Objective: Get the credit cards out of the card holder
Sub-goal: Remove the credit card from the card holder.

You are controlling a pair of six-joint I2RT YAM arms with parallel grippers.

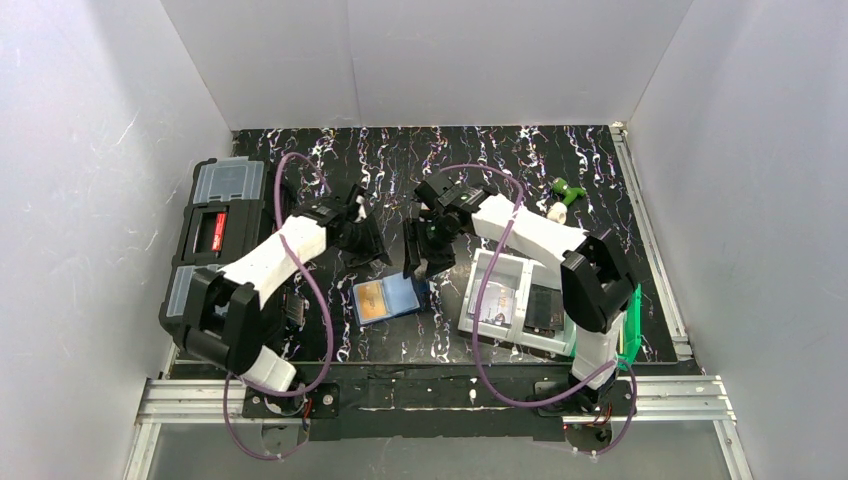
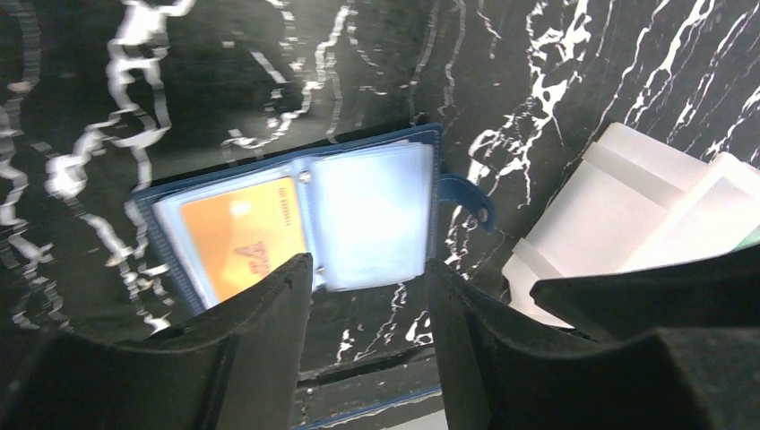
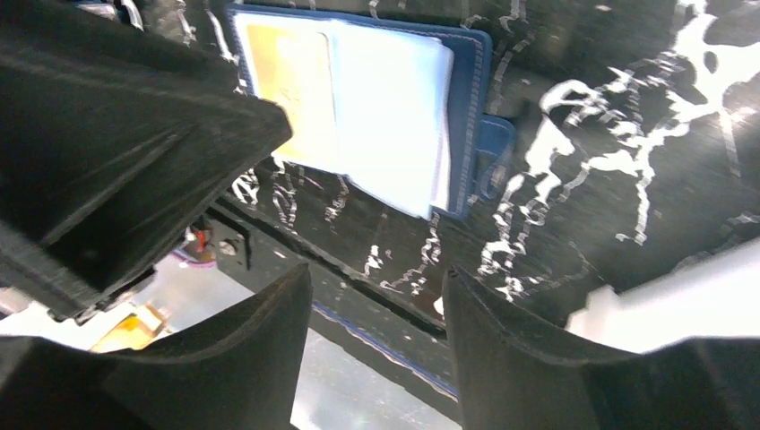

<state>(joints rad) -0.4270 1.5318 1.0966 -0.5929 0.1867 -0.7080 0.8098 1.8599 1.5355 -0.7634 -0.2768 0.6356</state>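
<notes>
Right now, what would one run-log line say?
card holder: lying open | credit card: gold, not yet removed | left gripper: open, empty | right gripper: open, empty

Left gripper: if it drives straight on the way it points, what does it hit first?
Likely the open card holder: the left gripper aims at its clear sleeves, beside the gold card. Nothing shows between; depth unclear.

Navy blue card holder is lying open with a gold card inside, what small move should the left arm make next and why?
Probably lower the left gripper onto the thin gold-tan card. The navy blue folding card holder lies open flat, the card sits in its clear sleeve, and this gripper and the right gripper are open, holding nothing.
</notes>
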